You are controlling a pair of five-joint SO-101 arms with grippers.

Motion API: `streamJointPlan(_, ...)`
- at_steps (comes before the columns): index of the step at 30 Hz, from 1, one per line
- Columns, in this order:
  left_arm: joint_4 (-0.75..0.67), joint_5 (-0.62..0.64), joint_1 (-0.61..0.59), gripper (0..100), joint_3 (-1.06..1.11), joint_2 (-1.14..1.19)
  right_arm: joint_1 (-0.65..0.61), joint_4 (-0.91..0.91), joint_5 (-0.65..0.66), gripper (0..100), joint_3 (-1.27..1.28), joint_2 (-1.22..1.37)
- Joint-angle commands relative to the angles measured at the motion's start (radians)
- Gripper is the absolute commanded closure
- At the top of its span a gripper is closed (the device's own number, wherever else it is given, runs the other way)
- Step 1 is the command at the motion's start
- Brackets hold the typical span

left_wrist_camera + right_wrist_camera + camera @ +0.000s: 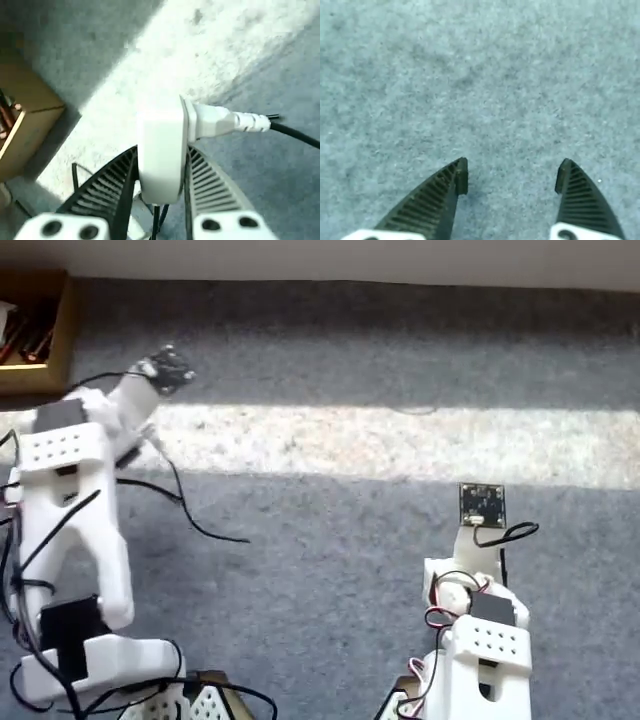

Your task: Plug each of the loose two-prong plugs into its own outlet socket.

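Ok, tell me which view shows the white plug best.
The left wrist view: the white plug sits in the side of the white socket block held by the left gripper, close and unobstructed. The high view gives a black cable that may be its cord; the right wrist view faces grey carpet.

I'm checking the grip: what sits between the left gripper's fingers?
A white socket block, clamped between them, with a white plug seated in its side; the left wrist view shows it.

Grey carpeted surface (350, 570), bright sunlit band (400, 445) across it, brown open box (62, 330) holding perhaps red tools (30, 343)
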Motion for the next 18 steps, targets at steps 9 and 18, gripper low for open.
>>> streamJointPlan(9, -0.298, -0.014, -0.377, 100, -0.094, 0.251, -0.004, -0.016, 0.008, 72.1, -0.004, -0.016)
streamJointPlan(18, -0.157, 0.107, -0.492, 96, -0.602, 0.708, -0.004, -0.016, 0.009, 72.1, -0.002, -0.016)
